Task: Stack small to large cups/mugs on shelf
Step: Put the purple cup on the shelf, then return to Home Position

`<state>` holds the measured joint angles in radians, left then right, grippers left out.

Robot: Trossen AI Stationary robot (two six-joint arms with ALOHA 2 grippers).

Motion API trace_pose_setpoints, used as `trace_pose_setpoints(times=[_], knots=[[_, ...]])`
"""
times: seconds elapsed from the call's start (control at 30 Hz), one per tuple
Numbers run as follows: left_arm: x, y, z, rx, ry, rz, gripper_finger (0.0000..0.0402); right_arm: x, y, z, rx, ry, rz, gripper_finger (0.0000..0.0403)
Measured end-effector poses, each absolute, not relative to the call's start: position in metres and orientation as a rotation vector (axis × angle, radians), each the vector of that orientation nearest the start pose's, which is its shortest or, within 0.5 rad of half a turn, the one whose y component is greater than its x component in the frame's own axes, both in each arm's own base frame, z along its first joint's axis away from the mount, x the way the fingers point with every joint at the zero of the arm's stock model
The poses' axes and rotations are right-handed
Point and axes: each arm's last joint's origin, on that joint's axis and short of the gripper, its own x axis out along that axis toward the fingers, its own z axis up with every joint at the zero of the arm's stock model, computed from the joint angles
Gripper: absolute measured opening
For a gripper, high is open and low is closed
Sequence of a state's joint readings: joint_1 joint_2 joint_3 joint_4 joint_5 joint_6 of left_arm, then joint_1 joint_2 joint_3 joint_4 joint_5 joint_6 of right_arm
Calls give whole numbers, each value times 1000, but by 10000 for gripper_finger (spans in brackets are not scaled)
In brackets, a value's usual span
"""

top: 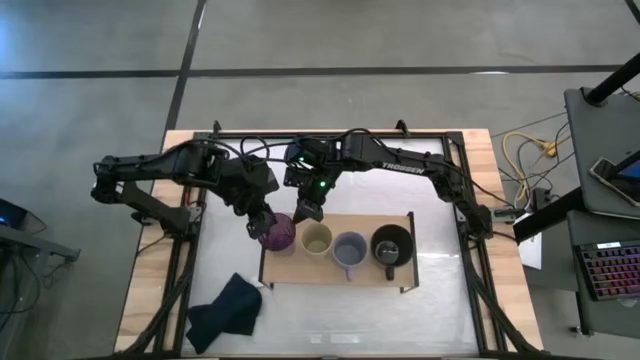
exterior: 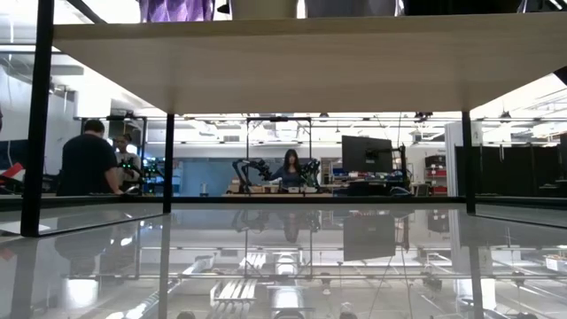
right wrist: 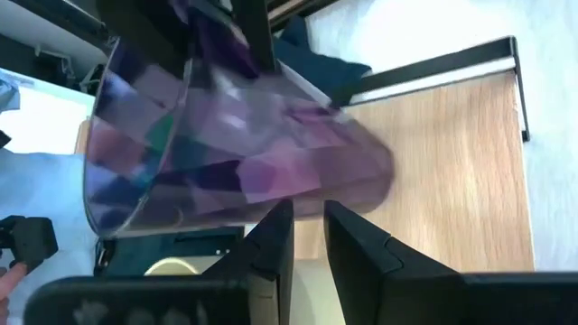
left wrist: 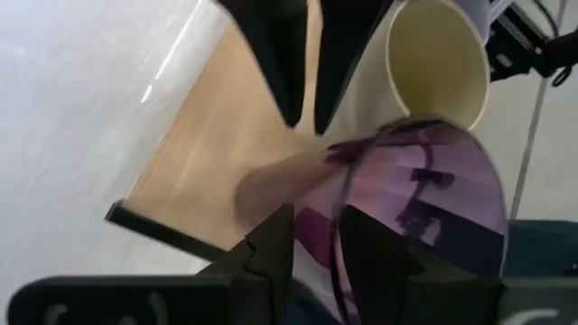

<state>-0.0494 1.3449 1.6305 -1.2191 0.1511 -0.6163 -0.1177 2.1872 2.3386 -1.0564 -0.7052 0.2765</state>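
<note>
On the white tabletop, the light-wood shelf carries, left to right, the purple tumbler with its rim straddled by the loosened left gripper, yellow cup, lavender mug and black mug, while the "TROSSEN"-lettered right gripper, narrowly parted and empty, is hovering behind the tumbler.

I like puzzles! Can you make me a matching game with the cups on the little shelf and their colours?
Things:
1. tumbler at the shelf's left end
2. small cup next to it
3. mug third along
4. mug at the right end

Colours:
A. black
B. pale yellow
C. see-through purple
D. lavender-grey

Pairs: 1-C, 2-B, 3-D, 4-A
</note>
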Motion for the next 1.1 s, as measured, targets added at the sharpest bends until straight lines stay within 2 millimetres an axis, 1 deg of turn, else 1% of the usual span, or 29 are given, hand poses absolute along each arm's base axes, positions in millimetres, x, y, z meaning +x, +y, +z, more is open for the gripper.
trace_pose_setpoints(times=[0.13,0.3,0.7,0.8,0.9,1.0,1.1], knots=[[235,-17,409,-614,977,106,77,458,-39,343,626,943,417,59],[233,-17,408,-612,999,111,77,456,-44,340,596,964,346,59],[220,-16,420,-620,942,95,77,453,-62,342,581,948,305,59],[214,-16,430,-619,866,69,77,451,-66,344,563,936,310,59],[203,-15,448,-593,748,17,77,447,-72,351,529,902,316,59],[184,-14,469,-547,633,-21,77,438,-80,365,497,852,312,59],[163,-12,485,-480,539,-42,77,427,-87,388,458,765,303,59]])
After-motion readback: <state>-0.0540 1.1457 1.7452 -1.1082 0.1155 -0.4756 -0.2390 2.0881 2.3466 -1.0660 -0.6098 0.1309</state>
